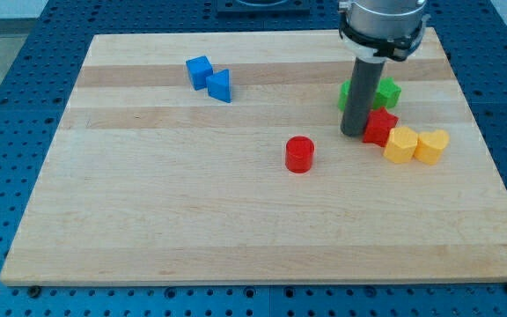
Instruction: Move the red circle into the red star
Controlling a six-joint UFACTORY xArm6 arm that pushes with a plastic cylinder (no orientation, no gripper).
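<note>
The red circle (pixel 299 154) is a short red cylinder standing alone near the middle of the wooden board (pixel 148 220). The red star (pixel 379 126) lies to its right and a little higher in the view. My tip (pixel 353 134) rests on the board just left of the red star, touching or almost touching it. The tip stands to the right of the red circle, a clear gap apart, between the circle and the star.
A green block (pixel 385 91) lies behind the rod, partly hidden by it. A yellow hexagon (pixel 400 144) and a yellow heart (pixel 431 145) lie right of the star. A blue cube (pixel 199 70) and a blue triangle (pixel 221 85) sit at the upper left.
</note>
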